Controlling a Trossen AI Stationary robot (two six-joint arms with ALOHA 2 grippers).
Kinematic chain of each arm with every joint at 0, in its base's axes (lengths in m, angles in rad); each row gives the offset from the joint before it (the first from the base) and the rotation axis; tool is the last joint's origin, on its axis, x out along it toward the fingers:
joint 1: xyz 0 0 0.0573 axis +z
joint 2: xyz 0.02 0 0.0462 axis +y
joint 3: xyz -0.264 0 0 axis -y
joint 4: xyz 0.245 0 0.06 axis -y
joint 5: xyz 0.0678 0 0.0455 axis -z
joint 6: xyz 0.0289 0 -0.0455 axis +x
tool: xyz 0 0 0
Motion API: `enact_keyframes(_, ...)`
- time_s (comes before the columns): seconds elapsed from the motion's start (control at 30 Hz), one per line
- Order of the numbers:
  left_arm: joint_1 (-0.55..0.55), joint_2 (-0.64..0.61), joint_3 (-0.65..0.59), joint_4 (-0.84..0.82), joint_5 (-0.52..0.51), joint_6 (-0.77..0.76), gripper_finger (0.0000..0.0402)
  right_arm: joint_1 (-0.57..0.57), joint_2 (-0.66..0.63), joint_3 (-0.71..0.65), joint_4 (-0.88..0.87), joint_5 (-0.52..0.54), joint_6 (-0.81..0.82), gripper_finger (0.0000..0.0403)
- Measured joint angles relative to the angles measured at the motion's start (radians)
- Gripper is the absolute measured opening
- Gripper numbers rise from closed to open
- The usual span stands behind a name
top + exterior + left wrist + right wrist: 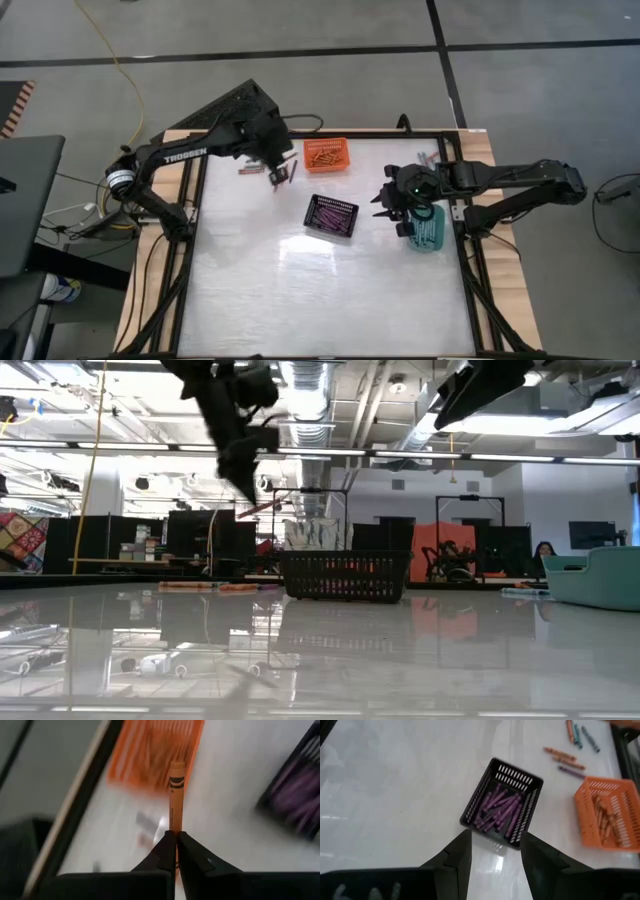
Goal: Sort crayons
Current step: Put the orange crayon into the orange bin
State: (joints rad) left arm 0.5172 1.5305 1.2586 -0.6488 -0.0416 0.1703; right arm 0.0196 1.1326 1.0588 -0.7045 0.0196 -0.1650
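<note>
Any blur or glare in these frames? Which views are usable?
Left wrist view: the orange basket and black basket are smeared, but the orange crayon in the left tool is sharp. Low view: the table mirrors ceiling lights. High view: mild glare patch. Right wrist view: crisp purple crayons.

- Baskets: three — one orange basket [327, 155], one black basket [331, 215], one teal basket [428, 231].
- Loose crayons on the table [564, 756]: about six in the right wrist view.
- Crayons inside the baskets: too many to count.
- One orange crayon [175, 795] held up.
</note>
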Motion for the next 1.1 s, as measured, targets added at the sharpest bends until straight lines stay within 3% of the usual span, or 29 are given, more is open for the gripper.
enact_keyframes(0.2,0.011,0.045,0.070,0.144,0.056,0.029,0.0000,0.030,0.001,0.000,-0.049,0.003,0.079,0.0161)
enact_keyframes(0.73,0.025,0.294,0.314,0.107,0.072,0.141,0.0000,0.205,0.001,0.000,-0.118,0.102,0.278,0.0161)
enact_keyframes(1.1,0.064,0.442,0.436,0.089,0.142,0.161,0.0000,0.337,0.001,0.000,-0.157,0.194,0.417,0.0161)
